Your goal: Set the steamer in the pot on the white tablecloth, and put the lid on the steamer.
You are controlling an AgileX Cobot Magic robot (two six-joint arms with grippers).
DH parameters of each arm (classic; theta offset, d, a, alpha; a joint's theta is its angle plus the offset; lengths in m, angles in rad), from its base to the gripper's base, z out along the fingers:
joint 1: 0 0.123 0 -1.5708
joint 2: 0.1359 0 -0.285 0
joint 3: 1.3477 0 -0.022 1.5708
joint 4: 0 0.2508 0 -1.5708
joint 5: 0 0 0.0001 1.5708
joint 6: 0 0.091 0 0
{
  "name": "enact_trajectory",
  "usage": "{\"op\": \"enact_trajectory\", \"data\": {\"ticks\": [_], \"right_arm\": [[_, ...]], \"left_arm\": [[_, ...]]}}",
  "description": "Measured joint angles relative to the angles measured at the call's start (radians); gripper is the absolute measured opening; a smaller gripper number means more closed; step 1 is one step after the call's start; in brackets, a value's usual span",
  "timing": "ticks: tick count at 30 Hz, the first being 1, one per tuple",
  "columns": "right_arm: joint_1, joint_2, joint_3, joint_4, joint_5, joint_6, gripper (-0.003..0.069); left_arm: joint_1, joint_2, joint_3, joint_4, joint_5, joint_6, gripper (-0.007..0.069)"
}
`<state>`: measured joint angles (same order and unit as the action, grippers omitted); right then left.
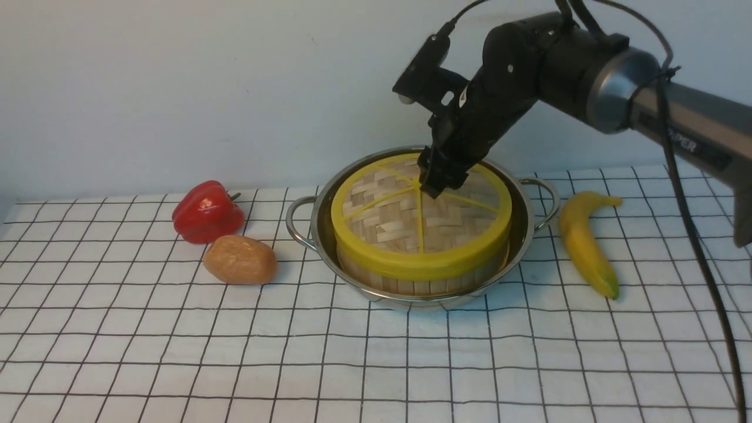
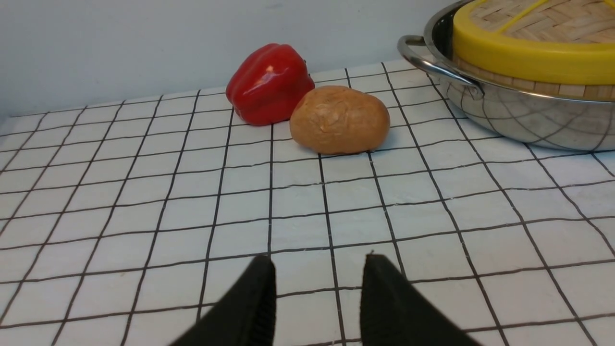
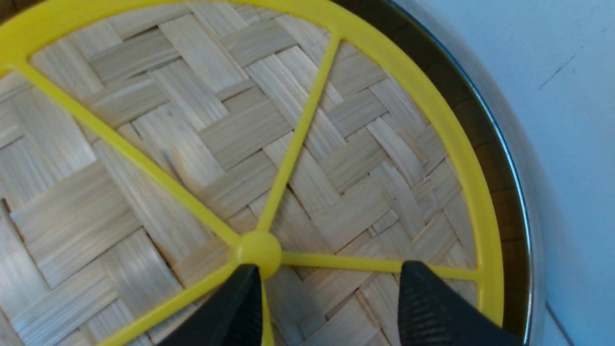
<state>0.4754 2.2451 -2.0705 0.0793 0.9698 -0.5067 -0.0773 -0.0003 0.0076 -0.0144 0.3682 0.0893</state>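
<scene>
Two arms, one engaged. Front view: right gripper (image 1: 437, 187) directly over centre of lid (image 1: 420, 220), seated on steamer (image 1: 411, 282) inside pot (image 1: 531, 220) on white tablecloth (image 1: 176, 352). Left wrist view: left gripper (image 2: 317, 269) parted, empty, well apart from pot. Right wrist view: jaws spread, knob (image 3: 258, 252) touching one finger (image 3: 235, 307), nothing grasped.

lid (image 1: 399, 220) flat on steamer (image 1: 411, 281) | steamer inside pot (image 1: 531, 226) | pot on white tablecloth (image 1: 235, 352)
</scene>
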Motion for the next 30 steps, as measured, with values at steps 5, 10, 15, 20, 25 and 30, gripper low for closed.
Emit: {"op": "enact_trajectory", "data": {"ticks": [5, 10, 15, 20, 25, 30], "right_arm": [[0.000, 0.001, 0.000, -0.004, -0.042, 0.000, 0.0390], [0.000, -0.001, 0.000, -0.048, -0.064, 0.011, 0.0390], [0.000, -0.060, 0.001, -0.124, -0.144, 0.109, 0.0388], [0.000, -0.187, 0.001, -0.321, -0.138, 0.365, 0.0328], [0.000, -0.298, 0.001, -0.454, -0.072, 0.551, 0.0134], [0.000, -0.427, 0.001, -0.408, -0.020, 0.658, -0.0014]], "left_arm": [[0.000, 0.000, 0.000, 0.000, 0.000, 0.000, 0.0243], [0.000, 0.000, 0.000, 0.000, 0.000, 0.000, 0.0243], [0.000, 0.000, 0.000, 0.000, 0.000, 0.000, 0.0243], [0.000, 0.000, 0.000, 0.000, 0.000, 0.000, 0.0243], [0.000, 0.000, 0.000, 0.000, 0.000, 0.000, 0.0243], [0.000, 0.000, 0.000, 0.000, 0.000, 0.000, 0.0243]]}}
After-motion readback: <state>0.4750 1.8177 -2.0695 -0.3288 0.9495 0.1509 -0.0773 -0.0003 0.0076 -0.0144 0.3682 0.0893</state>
